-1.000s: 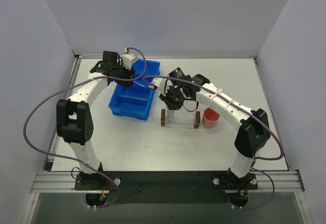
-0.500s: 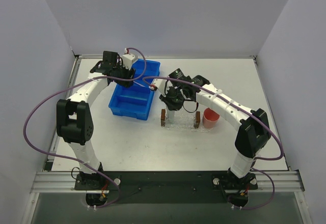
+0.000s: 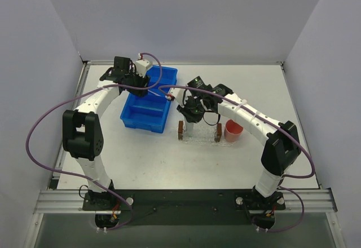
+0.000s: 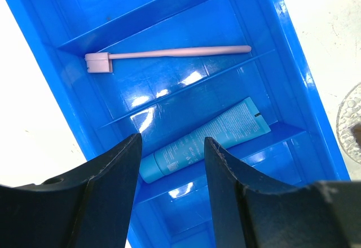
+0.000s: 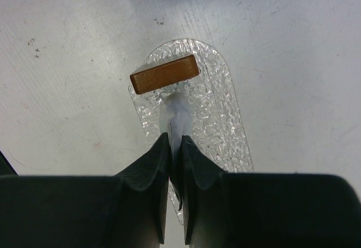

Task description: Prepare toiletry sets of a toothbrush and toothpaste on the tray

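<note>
The pink-lilac toothbrush (image 4: 169,52) lies in one compartment of the blue bin (image 4: 293,62). A bright blue toothpaste tube (image 4: 225,129) lies one compartment nearer. My left gripper (image 4: 172,141) hangs open above the tube's cap end, touching nothing. The clear glittery tray (image 5: 220,107) lies on the table with a brown block (image 5: 164,74) at its end. My right gripper (image 5: 175,138) is shut on a pale grey-blue toothpaste tube (image 5: 179,115). The tube points down at the tray just beside that block. Whether it touches the tray I cannot tell.
In the top view the blue bin (image 3: 146,110) sits left of the tray (image 3: 198,132), and a round pink cup (image 3: 233,130) stands at the tray's right end. Grey walls close in the table on three sides.
The right wrist has stayed still over the tray with the pale tube in its grip. The left arm has not moved.
</note>
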`<action>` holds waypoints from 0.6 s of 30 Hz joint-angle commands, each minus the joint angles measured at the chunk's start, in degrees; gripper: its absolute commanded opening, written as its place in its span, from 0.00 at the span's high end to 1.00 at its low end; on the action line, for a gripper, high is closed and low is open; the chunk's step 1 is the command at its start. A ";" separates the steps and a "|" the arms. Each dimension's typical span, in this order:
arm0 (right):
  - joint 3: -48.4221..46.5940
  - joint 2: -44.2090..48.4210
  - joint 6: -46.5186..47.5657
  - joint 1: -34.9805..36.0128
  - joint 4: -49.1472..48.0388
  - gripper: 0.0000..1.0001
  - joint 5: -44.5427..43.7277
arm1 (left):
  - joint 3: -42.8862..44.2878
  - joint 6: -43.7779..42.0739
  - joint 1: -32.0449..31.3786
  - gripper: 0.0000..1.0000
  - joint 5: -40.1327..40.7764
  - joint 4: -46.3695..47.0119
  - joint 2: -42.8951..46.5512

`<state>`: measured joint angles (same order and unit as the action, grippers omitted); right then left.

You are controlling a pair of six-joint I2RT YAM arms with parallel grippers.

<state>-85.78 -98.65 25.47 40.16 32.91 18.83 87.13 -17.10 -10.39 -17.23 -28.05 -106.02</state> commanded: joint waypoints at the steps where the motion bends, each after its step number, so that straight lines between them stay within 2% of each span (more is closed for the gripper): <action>1: 0.44 3.20 -0.60 -0.17 -0.91 0.91 0.07 | -0.12 0.32 0.29 0.42 -1.14 0.19 -0.16; 18: 0.61 3.82 -0.78 -0.08 -1.09 0.80 -0.28 | -0.82 0.40 0.28 0.42 -0.96 0.28 0.55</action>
<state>-85.71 -98.17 25.28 40.16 31.90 18.81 86.48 -17.08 -10.39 -17.23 -28.12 -106.02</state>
